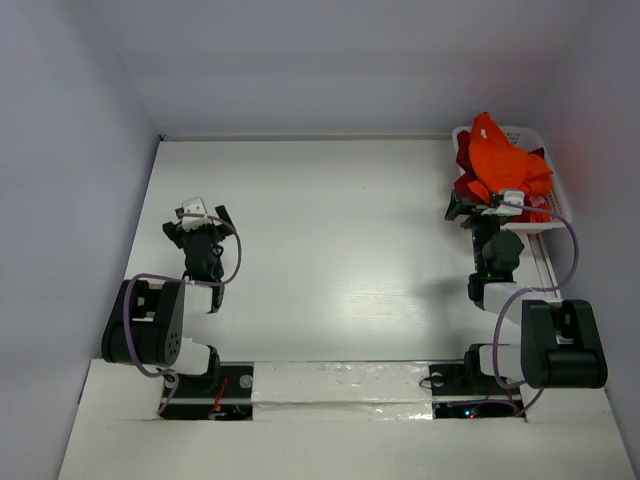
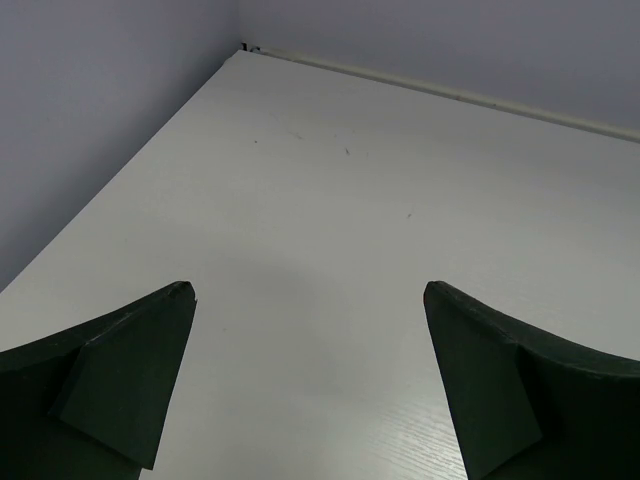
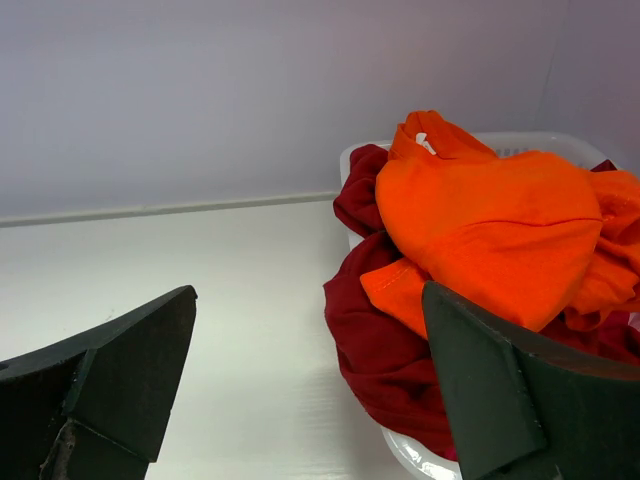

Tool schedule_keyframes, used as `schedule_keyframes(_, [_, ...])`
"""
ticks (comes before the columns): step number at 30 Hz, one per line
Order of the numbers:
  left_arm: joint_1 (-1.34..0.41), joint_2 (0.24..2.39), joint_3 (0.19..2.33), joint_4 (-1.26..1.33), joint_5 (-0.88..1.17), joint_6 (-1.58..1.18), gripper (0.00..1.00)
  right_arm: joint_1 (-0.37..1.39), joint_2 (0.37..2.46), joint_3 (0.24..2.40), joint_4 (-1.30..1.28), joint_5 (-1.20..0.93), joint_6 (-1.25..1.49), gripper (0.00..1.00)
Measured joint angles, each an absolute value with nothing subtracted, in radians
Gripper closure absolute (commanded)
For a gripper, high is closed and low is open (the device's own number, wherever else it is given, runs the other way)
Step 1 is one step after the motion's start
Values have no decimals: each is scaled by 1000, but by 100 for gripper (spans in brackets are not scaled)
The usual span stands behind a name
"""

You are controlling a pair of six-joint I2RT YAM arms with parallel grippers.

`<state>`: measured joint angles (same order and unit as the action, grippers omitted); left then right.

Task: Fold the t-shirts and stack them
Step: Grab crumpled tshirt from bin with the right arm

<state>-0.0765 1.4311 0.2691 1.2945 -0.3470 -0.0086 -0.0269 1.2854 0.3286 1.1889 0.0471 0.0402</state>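
Right wrist view gives us the closest look at the task's things. A bright orange t-shirt [image 3: 490, 220] of soft plain cloth lies bunched on top of a dark crimson t-shirt [image 3: 375, 360], and both sit heaped in a white plastic lattice basket [image 3: 520, 140]. The crimson cloth spills over the basket's left rim toward the bench. At the orange neckline we see a small white tag [image 3: 428, 143], its print too small to read. The right gripper [image 3: 308, 292] has its jaws spread wide with nothing between them. It is just beside the heap, and we cannot tell whether one finger touches the cloth.

From the top external view, the basket [image 1: 548, 215] stands in the far right corner of the flat white bench [image 1: 340, 230], close to the back and right walls [image 1: 60, 200]. The orange t-shirt [image 1: 505, 160] is on top and the crimson t-shirt [image 1: 466, 183] shows at the left side. The right gripper [image 1: 478, 208] hovers at the basket's near left edge. The left gripper [image 1: 205, 218] is well apart from it, near the left wall. A wide stretch of white bench lies between the two arms. Pale grey walls bound the bench on the left, back and right.

In the left wrist view, the left gripper [image 2: 308, 290] holds nothing, its dark fingers far apart above the bench, with the far left corner ahead.
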Motion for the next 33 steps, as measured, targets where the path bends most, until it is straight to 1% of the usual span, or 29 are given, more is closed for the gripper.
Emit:
schedule_keyframes(21, [-76, 1431, 269, 1295, -348, -9, 1, -27, 1285, 329, 1188, 47, 40, 0])
schedule_keyframes(23, [-84, 1429, 279, 1272, -388, -16, 1, -27, 1280, 337, 1168, 76, 47, 0])
schedule_keyframes(25, [-99, 1418, 360, 1122, -464, -43, 1, -27, 1258, 370, 1084, 134, 73, 0])
schedule_keyframes(28, [-116, 1419, 614, 816, -516, -109, 1, -28, 1234, 575, 804, 219, 94, 0])
schedule_keyframes(31, [-139, 1402, 830, 627, -483, -191, 1, -32, 1198, 770, 606, 250, 141, 0])
schedule_keyframes(33, [-157, 1361, 888, 561, -427, -234, 1, -32, 1159, 861, 502, 257, 179, 0])
